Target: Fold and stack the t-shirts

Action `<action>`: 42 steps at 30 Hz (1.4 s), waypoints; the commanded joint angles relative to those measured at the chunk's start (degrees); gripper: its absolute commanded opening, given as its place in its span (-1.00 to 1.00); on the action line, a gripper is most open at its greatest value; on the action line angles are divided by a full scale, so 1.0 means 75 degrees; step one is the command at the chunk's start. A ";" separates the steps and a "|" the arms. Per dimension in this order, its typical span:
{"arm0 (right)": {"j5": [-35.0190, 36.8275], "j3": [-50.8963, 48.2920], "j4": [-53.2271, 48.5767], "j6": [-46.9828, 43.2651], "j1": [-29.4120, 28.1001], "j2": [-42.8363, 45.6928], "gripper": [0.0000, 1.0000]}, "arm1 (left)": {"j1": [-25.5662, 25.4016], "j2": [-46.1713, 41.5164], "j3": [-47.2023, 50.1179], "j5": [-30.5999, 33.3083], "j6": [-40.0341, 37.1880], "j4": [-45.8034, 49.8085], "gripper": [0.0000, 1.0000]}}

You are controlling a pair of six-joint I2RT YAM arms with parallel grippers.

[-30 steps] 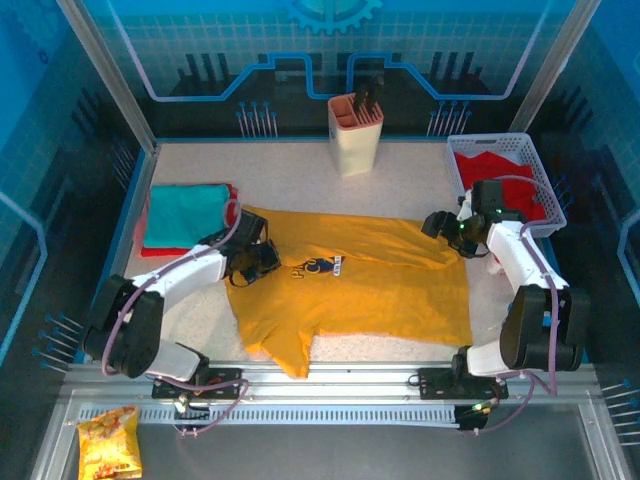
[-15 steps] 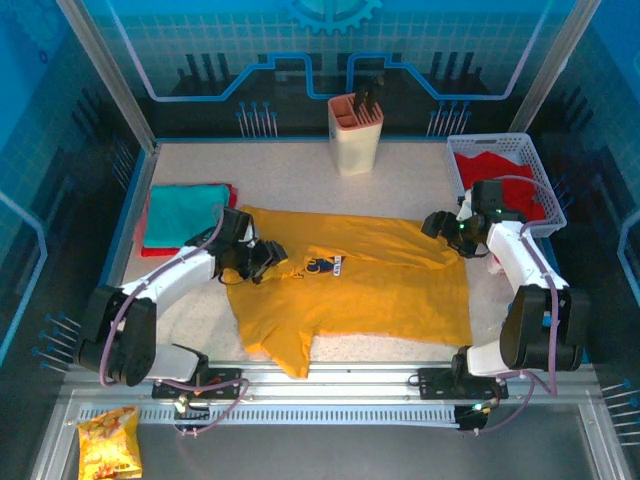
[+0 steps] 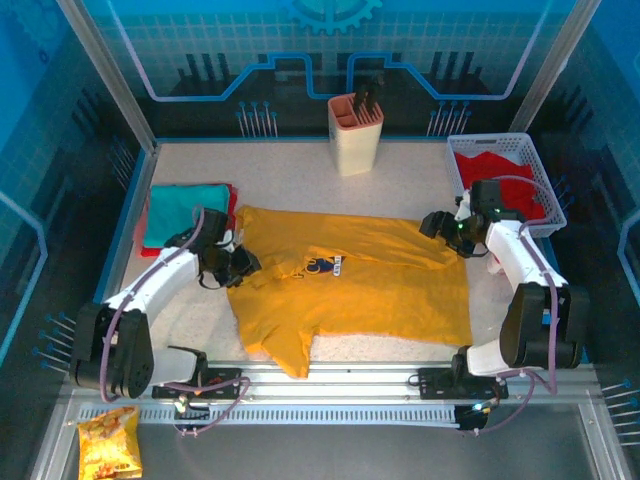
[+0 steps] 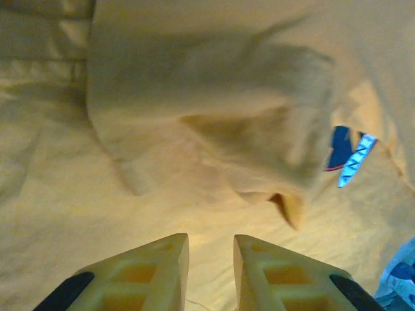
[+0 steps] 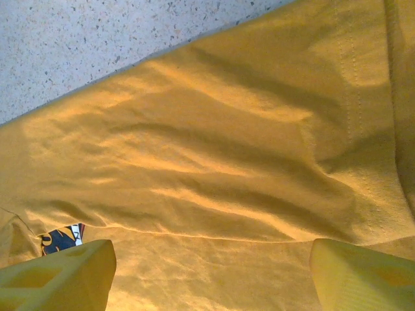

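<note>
A mustard-yellow t-shirt (image 3: 380,290) lies spread face up mid-table, its dark chest print (image 3: 320,266) showing. My left gripper (image 3: 243,266) sits low at the shirt's left edge. Its jaws (image 4: 211,241) stand a narrow gap apart over yellow cloth (image 4: 194,129), nothing pinched between them, and the print (image 4: 347,155) is off to the right. My right gripper (image 3: 432,224) hovers over the shirt's upper right part, its jaws (image 5: 213,259) wide open above wrinkled cloth (image 5: 227,149). A folded teal t-shirt (image 3: 183,213) rests on a red one (image 3: 232,195) at the far left.
A white basket (image 3: 545,195) holding a red t-shirt (image 3: 500,172) stands at the back right. A beige holder (image 3: 355,130) stands at the back centre. A snack bag (image 3: 110,442) lies below the front rail. Bare speckled tabletop (image 3: 290,175) lies behind the yellow shirt.
My left gripper let go of the cloth near the print, drew back left to the shirt's edge, and its jaws opened slightly. The right arm stayed put.
</note>
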State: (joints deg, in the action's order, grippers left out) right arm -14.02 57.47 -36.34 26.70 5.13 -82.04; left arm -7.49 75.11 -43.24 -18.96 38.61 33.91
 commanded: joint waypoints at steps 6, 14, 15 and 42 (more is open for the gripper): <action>-0.0134 0.0022 -0.0003 -0.0023 -0.0156 -0.0100 0.57 | 0.0037 0.0897 0.0749 -0.0050 0.0182 -0.1034 -0.41; -0.0131 0.0001 0.0003 -0.0003 -0.0227 -0.0130 0.56 | 0.0037 0.0923 0.0778 0.0226 0.0436 -0.1452 -0.56; -0.0115 0.0006 -0.0008 -0.0017 -0.0221 -0.0140 0.56 | 0.0037 0.0908 0.0785 0.0266 0.0462 -0.1490 -0.57; -0.0190 0.0118 0.0015 -0.0007 -0.0240 -0.0241 0.56 | 0.0045 -0.0186 0.0034 0.0942 -0.0387 0.1088 -1.00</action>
State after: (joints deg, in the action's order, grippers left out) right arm -14.04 57.45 -35.99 26.72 4.12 -83.40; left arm -7.49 75.61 -41.87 -12.25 38.04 34.76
